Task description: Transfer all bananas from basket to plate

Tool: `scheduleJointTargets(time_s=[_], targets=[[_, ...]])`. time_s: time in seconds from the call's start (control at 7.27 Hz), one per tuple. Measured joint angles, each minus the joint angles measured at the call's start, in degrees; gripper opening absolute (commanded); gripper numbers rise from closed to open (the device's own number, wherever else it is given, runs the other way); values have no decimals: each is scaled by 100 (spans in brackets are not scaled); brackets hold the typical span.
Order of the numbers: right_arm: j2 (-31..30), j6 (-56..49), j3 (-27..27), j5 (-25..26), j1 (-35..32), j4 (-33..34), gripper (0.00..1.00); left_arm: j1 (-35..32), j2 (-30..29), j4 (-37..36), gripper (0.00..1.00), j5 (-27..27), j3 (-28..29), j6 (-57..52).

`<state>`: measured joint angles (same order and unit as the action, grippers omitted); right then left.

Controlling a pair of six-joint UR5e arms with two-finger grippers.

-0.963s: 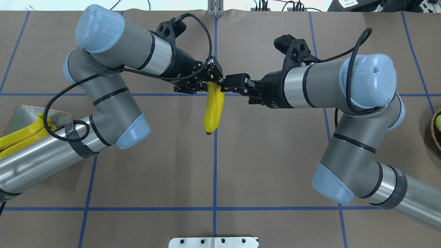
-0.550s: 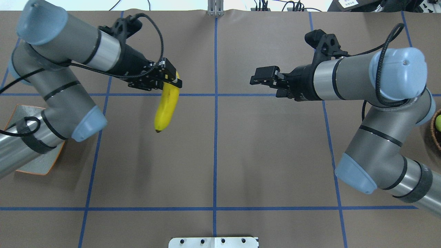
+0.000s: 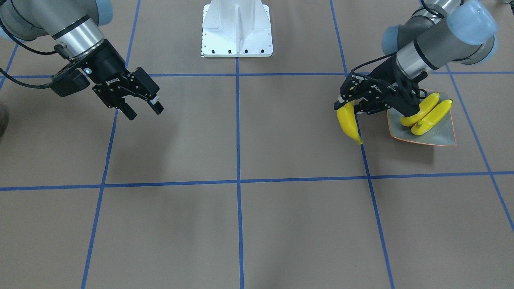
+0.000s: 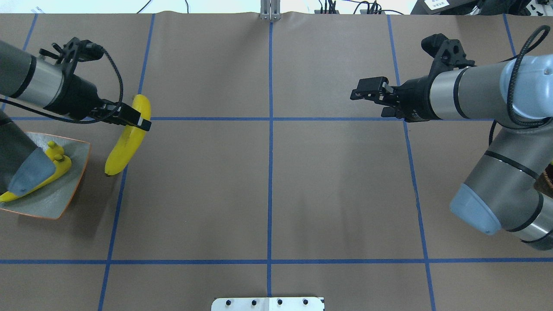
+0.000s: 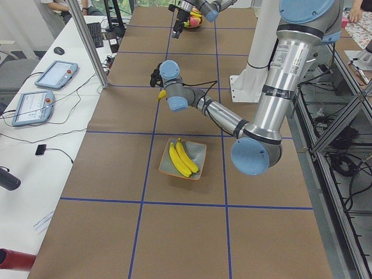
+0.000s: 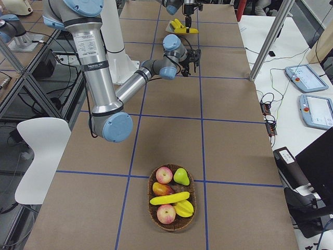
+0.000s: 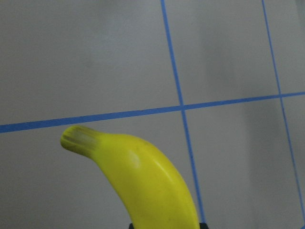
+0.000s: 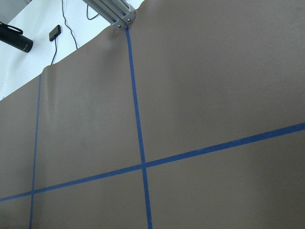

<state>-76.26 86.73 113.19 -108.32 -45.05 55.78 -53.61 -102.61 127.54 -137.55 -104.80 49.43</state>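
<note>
Now, your left gripper (image 4: 135, 121) is clamped on carried banana (image 4: 125, 147), hanging above table just beside plate (image 4: 71, 192), off its edge. Two bananas (image 3: 425, 112) lie on plate, touching side by side. Right gripper (image 3: 142, 105) well away from plate, jaws spread, nothing between. Overhead hides basket (image 6: 174, 228) contents; exterior right shows you fourth banana (image 6: 169, 198) inside, among other fruit (image 6: 164, 175).
</note>
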Motion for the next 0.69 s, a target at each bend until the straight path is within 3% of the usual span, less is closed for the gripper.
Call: scheduleJointTargets(time_s=[0.28, 0.69], targets=[[-299, -6, -25, -2, -139, 3, 100, -76, 445, -1470, 0, 198, -847, -1619], [-469, -7, -51, -29, -223, 9, 100, 159, 697, -3880, 0, 1378, -1976, -3386]])
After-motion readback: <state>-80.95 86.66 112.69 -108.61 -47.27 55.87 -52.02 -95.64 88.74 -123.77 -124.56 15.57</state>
